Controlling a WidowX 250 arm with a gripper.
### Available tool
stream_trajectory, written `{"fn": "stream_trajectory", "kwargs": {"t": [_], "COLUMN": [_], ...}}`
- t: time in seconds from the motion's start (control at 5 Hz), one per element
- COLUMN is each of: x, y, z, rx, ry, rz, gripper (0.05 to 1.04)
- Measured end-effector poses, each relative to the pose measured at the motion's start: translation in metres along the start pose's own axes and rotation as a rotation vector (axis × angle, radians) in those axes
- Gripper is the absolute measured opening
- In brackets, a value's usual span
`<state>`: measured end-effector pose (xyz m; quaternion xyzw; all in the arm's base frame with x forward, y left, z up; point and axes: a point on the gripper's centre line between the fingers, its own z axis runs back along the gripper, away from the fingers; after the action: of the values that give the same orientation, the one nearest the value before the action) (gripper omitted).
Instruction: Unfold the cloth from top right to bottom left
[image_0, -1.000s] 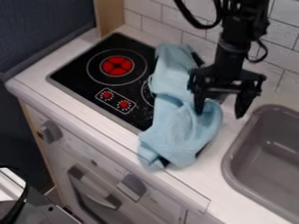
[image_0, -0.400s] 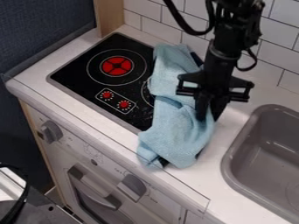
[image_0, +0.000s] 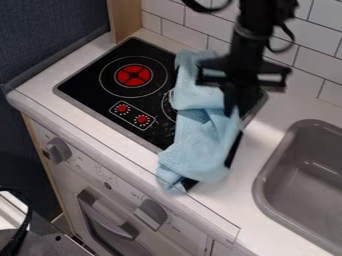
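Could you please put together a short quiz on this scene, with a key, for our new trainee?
1. Multiple choice: what lies across part of the black cooktop?
a) a frying pan
b) a light blue cloth
c) a wooden spoon

2. True or false: the tool is at the cloth, not in the sink.

3. Fill in the blank: the burner that the cloth leaves uncovered has a ____ centre.

Key: 1 b; 2 true; 3 red.
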<state>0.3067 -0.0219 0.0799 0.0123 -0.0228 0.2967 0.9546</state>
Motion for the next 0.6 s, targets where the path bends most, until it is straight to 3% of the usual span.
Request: {"fn": "stream_trajectory", "kwargs": {"t": [0.2, 0.6], "x": [0.024, 0.060], "y": [0.051, 0.140], "z": [0.019, 0.016], "rx": [-0.003, -0.028], "ry": [-0.023, -0.068], "rz": [0.088, 0.166], "gripper": [0.052, 0.052]}}
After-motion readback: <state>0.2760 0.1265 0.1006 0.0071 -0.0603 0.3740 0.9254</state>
